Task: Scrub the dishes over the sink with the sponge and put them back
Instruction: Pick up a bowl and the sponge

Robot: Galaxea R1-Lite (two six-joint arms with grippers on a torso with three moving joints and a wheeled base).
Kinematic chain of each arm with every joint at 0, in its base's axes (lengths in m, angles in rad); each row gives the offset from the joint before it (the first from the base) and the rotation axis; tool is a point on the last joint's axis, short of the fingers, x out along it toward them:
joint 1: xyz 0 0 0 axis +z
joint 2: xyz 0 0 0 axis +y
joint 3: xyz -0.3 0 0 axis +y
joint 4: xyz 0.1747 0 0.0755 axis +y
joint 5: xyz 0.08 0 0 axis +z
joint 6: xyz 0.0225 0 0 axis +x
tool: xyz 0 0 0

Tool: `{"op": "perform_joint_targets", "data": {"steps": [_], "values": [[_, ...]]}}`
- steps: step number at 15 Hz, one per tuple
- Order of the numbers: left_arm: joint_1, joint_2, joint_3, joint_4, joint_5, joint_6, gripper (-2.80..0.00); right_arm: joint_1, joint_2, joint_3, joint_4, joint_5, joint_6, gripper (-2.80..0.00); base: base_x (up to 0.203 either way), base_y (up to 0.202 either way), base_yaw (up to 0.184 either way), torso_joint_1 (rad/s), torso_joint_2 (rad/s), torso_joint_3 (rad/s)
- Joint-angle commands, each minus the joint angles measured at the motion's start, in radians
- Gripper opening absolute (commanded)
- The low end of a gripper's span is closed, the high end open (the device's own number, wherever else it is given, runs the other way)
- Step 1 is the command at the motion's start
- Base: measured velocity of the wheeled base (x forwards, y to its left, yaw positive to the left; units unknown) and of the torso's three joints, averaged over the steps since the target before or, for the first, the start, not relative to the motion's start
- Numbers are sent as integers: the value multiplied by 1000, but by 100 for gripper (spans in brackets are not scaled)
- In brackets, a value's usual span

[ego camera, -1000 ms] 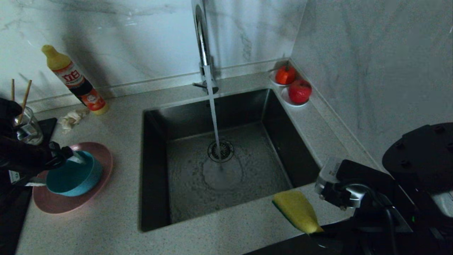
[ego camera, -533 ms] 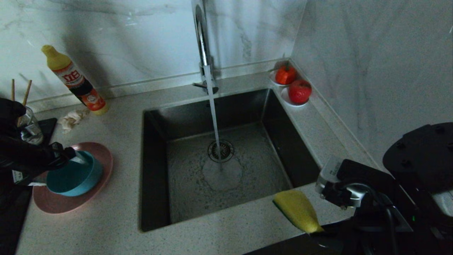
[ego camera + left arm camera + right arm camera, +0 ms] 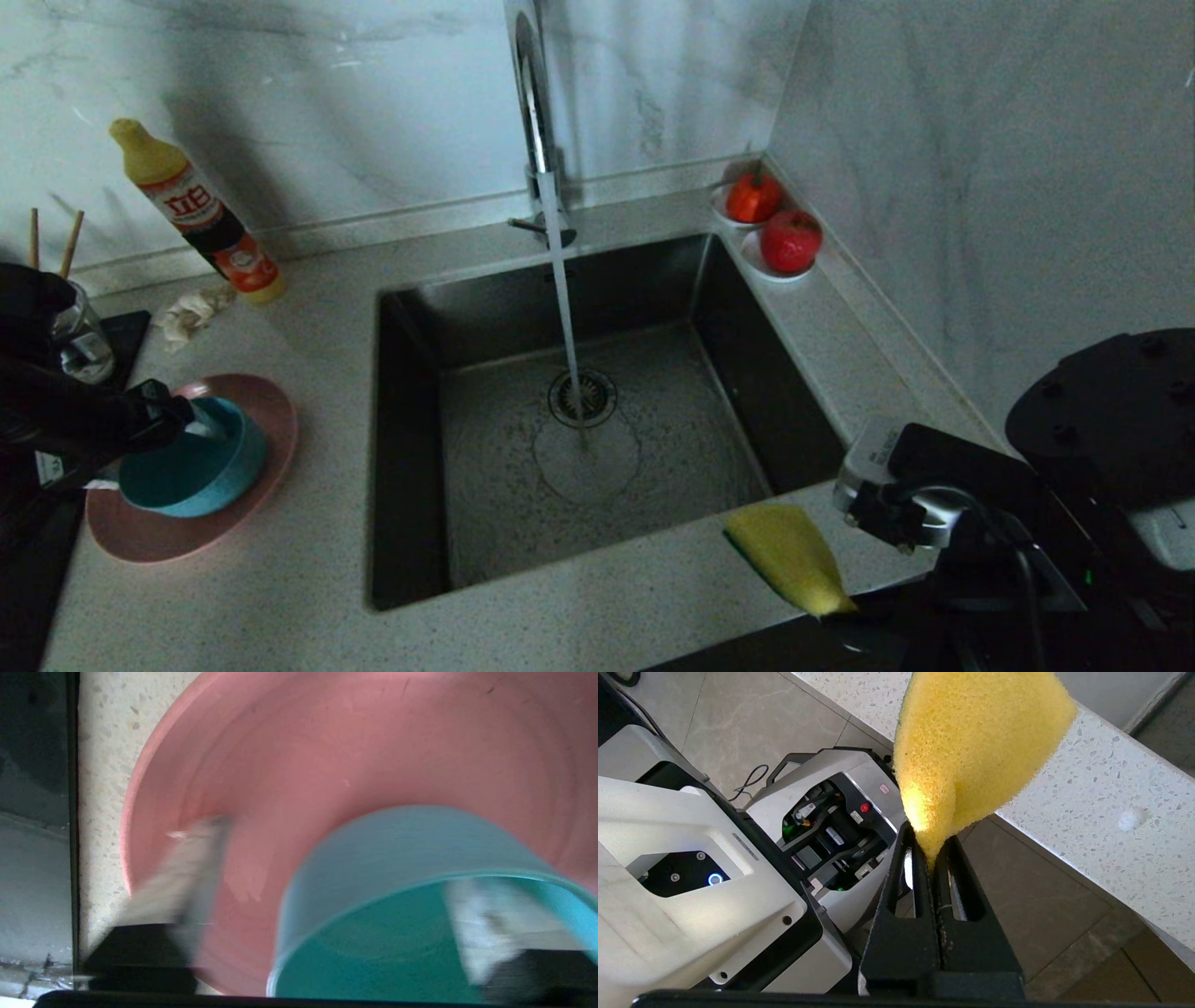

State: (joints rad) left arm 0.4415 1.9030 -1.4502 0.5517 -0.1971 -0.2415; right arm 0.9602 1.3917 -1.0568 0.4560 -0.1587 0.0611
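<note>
The teal-blue bowl [image 3: 201, 467] sits on the pink plate [image 3: 280, 420] on the counter left of the sink [image 3: 411, 448]. My left gripper [image 3: 334, 858] straddles the bowl's near rim and is open. One finger [image 3: 486, 924] is inside the bowl [image 3: 397, 849]; the other stands outside over the plate [image 3: 327, 742], clear of the bowl's wall. My right gripper [image 3: 931, 840] is shut on the yellow sponge [image 3: 789, 555], held over the counter's front edge right of the sink. The chopsticks [image 3: 70, 238] stand in a glass cup [image 3: 79, 341] at the far left.
Water runs from the chrome faucet [image 3: 532, 93] onto the drain [image 3: 581, 397]. A detergent bottle [image 3: 201, 215] and a paper wad [image 3: 191, 313] lie behind the plate. Two red fruits [image 3: 790, 241] on saucers sit in the back right corner. A black cooktop [image 3: 121, 327] borders the left.
The left gripper's fingers have drawn a little closer about the bowl's rim, and the bowl has shifted slightly to the left on the plate. The right arm and sponge have kept still.
</note>
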Motion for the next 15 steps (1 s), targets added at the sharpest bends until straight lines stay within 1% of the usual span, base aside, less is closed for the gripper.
{"op": "perform_joint_targets", "data": {"steps": [1, 9, 15], "values": [[0, 5, -2, 3, -1, -2, -280, 0, 1, 0, 3, -1, 0, -280, 0, 0, 0, 0, 0, 0], [0, -5, -18, 4, -7, -9, -280, 0, -1, 3, 3, -1, 3, -280, 0, 0, 0, 0, 0, 0], [-27, -97, -22, 13, -16, -16, -280, 0, -3, 1, 3, 2, 5, -280, 0, 0, 0, 0, 0, 0]]}}
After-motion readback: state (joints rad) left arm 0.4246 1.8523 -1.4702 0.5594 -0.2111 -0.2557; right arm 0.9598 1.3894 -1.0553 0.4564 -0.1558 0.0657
